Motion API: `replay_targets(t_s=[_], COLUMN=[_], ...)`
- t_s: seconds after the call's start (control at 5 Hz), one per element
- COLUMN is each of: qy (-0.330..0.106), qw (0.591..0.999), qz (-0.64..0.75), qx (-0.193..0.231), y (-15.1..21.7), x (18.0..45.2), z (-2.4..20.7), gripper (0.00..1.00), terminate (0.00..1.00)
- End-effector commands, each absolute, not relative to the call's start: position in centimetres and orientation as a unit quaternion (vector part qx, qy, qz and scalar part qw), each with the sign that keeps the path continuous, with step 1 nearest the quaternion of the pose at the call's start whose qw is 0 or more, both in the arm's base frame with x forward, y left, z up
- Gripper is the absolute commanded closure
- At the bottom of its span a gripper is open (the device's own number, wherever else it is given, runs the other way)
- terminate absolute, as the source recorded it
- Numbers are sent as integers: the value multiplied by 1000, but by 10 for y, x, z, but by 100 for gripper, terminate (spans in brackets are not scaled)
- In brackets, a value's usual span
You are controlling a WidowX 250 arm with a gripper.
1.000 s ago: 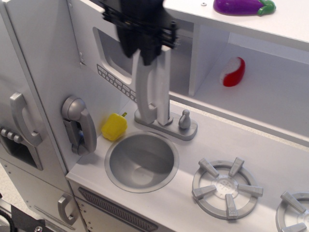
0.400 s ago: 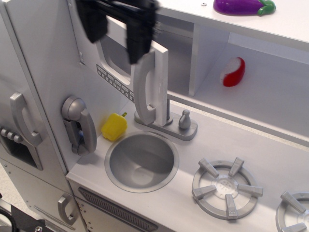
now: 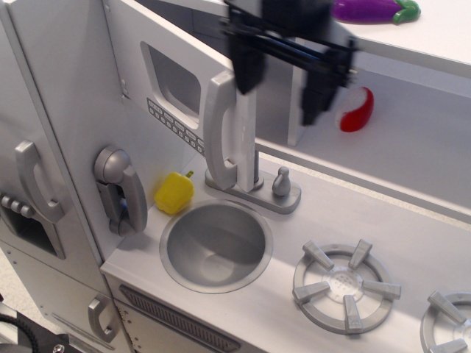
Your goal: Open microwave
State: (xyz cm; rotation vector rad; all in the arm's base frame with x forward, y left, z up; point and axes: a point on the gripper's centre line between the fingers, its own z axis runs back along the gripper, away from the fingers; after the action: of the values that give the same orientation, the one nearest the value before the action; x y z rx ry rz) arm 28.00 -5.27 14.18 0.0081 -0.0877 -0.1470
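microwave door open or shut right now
Open. The microwave door is swung out toward the camera, its handle edge standing clear of the cabinet, with the shelf space visible behind it.

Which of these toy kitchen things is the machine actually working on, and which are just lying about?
In use:
pale grey microwave door with rounded window
long silver door handle
black tool, open

Lying about:
yellow toy pepper
purple eggplant
red and white toy
round grey sink

Sink (image 3: 215, 246) before faucet (image 3: 254, 187), burner (image 3: 346, 284) right, microwave (image 3: 184, 103) above
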Motion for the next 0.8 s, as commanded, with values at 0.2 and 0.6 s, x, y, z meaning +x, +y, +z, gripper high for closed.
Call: replay_targets(t_s=[0.2,0.6], qy=[-111,-113], qw=[994,993], qz=[-19,-23], qx=[0,20], y=[-45,-7], x=[347,331], z=[158,133], gripper=[0,0], terminate=[0,0])
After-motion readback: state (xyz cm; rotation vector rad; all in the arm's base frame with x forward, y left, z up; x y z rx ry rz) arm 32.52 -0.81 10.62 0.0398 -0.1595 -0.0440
